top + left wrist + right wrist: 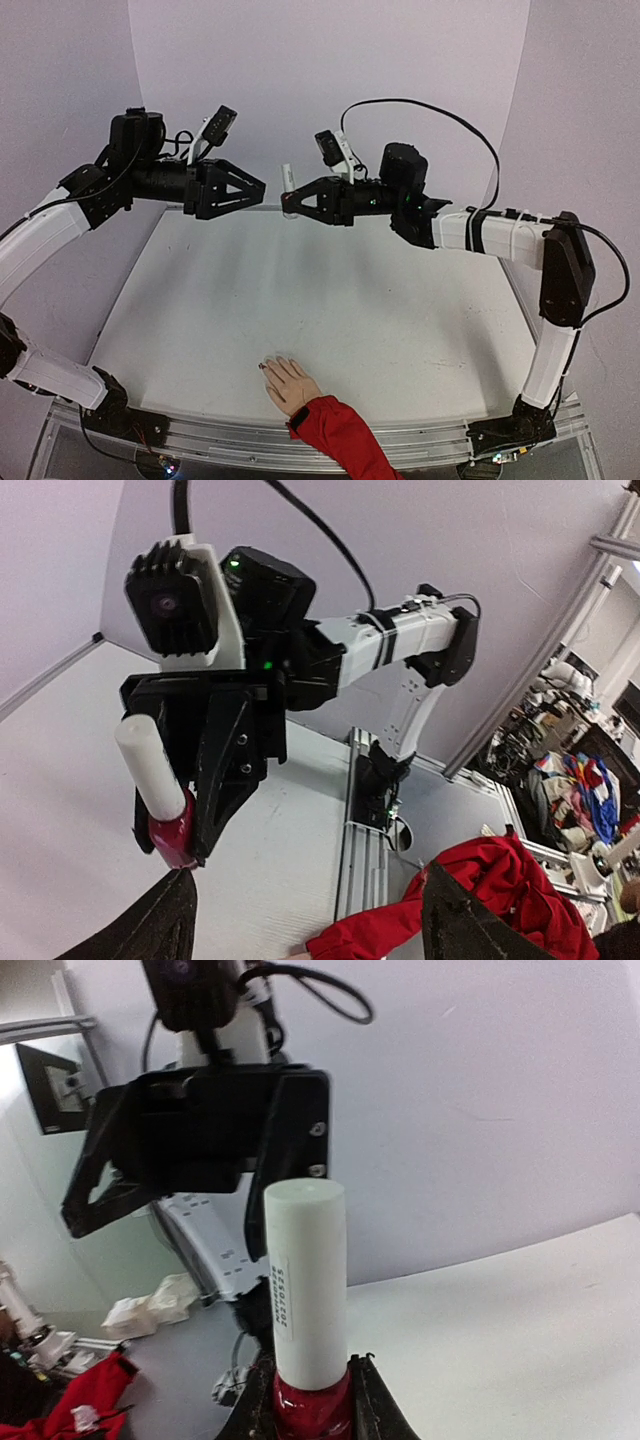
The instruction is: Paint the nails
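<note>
The beige mannequin hand (289, 381) lies palm down near the table's front edge, with its red sleeve (340, 436) trailing off the edge. Its nails (272, 364) point up-left and are too small to judge. High above the far side of the table, my right gripper (291, 200) is shut on the dark-red polish bottle (312, 1407), whose white cap (305, 1280) stands upright above the jaws. My left gripper (258, 192) faces it from the left, a short gap away. It is open, with nothing between its fingers (150, 922). The left wrist view shows the bottle (172, 832) just beyond them.
An aluminium rail (300, 442) runs along the table's near edge between the arm bases. Lilac walls close off the back and sides. A black cable (440, 115) loops above the right arm. Past the table's front edge lies a clutter of things (580, 780).
</note>
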You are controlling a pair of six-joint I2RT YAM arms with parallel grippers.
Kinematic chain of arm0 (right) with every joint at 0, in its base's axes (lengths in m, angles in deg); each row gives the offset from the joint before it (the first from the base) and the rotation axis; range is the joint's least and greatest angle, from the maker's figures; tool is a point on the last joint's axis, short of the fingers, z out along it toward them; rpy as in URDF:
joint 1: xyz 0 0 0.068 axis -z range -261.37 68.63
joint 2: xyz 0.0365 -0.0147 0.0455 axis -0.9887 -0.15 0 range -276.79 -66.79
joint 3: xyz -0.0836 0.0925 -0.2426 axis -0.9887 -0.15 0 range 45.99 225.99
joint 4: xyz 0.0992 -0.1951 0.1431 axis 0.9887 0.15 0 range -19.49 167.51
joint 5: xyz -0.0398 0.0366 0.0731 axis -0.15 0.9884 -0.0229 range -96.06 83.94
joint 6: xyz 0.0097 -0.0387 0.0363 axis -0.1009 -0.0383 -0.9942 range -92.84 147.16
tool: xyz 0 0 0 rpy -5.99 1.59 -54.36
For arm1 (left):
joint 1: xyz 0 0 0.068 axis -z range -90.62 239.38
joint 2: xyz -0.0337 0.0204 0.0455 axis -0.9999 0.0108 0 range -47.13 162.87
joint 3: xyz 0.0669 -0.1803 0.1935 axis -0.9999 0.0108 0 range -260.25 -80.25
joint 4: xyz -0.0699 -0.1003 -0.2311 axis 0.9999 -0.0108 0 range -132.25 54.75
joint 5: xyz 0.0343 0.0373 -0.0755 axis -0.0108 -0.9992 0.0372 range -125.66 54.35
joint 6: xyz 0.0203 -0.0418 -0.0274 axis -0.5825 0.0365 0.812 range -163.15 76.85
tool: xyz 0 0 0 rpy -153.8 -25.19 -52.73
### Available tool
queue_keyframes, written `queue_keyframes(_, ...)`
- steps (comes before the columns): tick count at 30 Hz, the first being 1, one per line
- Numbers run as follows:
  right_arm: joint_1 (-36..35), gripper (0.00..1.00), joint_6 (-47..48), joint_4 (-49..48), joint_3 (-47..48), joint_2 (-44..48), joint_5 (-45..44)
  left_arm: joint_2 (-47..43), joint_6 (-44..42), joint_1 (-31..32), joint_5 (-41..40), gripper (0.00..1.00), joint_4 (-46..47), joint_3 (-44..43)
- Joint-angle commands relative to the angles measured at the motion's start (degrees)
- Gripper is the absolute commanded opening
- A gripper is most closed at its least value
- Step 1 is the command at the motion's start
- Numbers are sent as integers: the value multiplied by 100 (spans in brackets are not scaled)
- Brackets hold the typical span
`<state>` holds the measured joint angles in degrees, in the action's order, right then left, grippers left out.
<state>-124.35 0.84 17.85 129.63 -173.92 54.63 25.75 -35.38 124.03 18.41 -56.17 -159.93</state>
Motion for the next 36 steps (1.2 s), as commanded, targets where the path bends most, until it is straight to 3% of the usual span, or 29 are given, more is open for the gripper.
queue_keyframes(1, -81, 0, 1352, 1236, 49, 684, -2027, -155, 552, -3, -1498, 81, -28, -25)
queue_keyframes(6, -400, 0, 1655, 1850, 76, 705, -4062, 0, 1542, -3, -2972, 81, -109, -54)
queue_keyframes(11, -981, 0, 2095, 2043, 142, 636, -5334, 161, 1793, 75, -3030, 78, 77, -93)
queue_keyframes(28, -1425, 0, 2477, 2206, 705, 99, -5759, 489, 1538, 330, -3427, 46, 72, -198)
queue_keyframes(32, -1425, 0, 2474, 2205, 740, 52, -5737, 582, 1482, 355, -3350, 24, 64, -205)
queue_keyframes(36, -1428, 0, 2508, 2201, 773, 43, -5706, 689, 1443, 376, -3288, 21, 45, -230)
